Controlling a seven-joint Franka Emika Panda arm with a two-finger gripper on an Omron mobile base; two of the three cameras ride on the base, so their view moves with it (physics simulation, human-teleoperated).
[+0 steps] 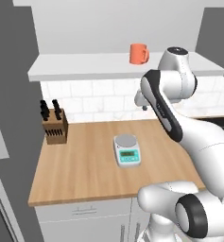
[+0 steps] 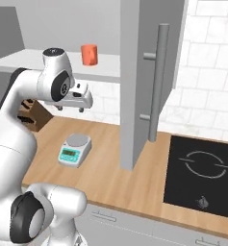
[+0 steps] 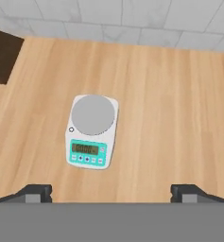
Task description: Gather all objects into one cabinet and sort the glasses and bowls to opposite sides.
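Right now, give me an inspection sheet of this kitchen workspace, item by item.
Surface: wooden counter, mostly bare, under a white shelf.
Job's things: one orange-red cup upright on the shelf; cabinet door with its long bar handle stands open.
Clutter: kitchen scale flat on the counter; knife block at the counter's back left.
Pincer: pincer open and empty, hanging above the counter over the scale, touching nothing.
Cables: nothing seen.
Surroundings: white tiled wall behind the counter; black cooktop set into the counter on the right; grey drawers below.
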